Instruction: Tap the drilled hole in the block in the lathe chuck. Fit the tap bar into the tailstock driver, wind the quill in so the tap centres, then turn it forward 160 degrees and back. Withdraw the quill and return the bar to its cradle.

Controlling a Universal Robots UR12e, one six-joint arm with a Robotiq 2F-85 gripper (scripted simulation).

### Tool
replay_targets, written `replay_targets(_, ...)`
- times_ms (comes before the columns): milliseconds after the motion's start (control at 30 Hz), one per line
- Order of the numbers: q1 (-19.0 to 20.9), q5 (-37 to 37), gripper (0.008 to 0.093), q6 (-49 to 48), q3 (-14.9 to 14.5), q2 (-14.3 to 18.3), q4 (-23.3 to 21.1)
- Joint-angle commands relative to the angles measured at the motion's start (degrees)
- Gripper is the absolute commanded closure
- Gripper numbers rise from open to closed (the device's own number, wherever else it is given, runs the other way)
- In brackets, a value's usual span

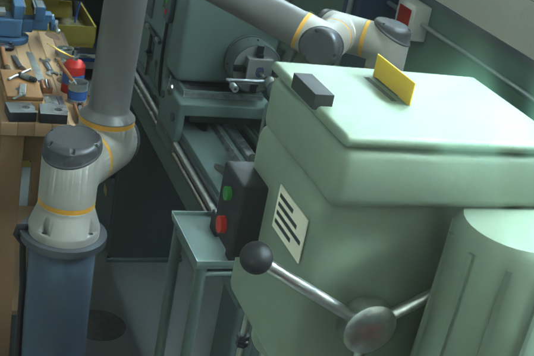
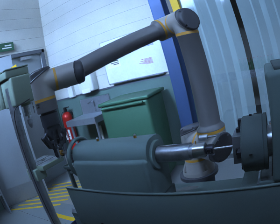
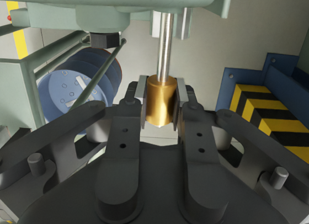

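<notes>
The tap bar (image 2: 217, 146) sits in the tailstock driver at the quill's (image 2: 176, 151) tip, its tap pointing at the block (image 1: 258, 67) in the lathe chuck (image 2: 252, 141). My gripper (image 3: 160, 106) is at the far end of the tailstock, by the handwheel (image 2: 71, 147). Its fingers are closed on the handwheel's brass knob (image 3: 160, 103), one pad on each side. A steel shaft runs up from the knob. In the side camera the gripper is hidden behind the drill press.
A green cabinet (image 2: 135, 113) stands behind the tailstock (image 2: 116, 161). The drill press head (image 1: 392, 178) fills the foreground, close to my wrist. A blue disc (image 3: 77, 92) and a yellow-black striped block (image 3: 270, 114) lie beyond the knob. A workbench with tools (image 1: 35, 80) is at the left.
</notes>
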Motion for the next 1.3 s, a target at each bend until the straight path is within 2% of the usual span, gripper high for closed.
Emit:
replay_targets(0,0.0,0.0,0.0934,0.0,0.0,0.1,-0.2)
replay_targets(1267,0.6,0.0,0.0934,0.6,0.7,1.5,-2.3)
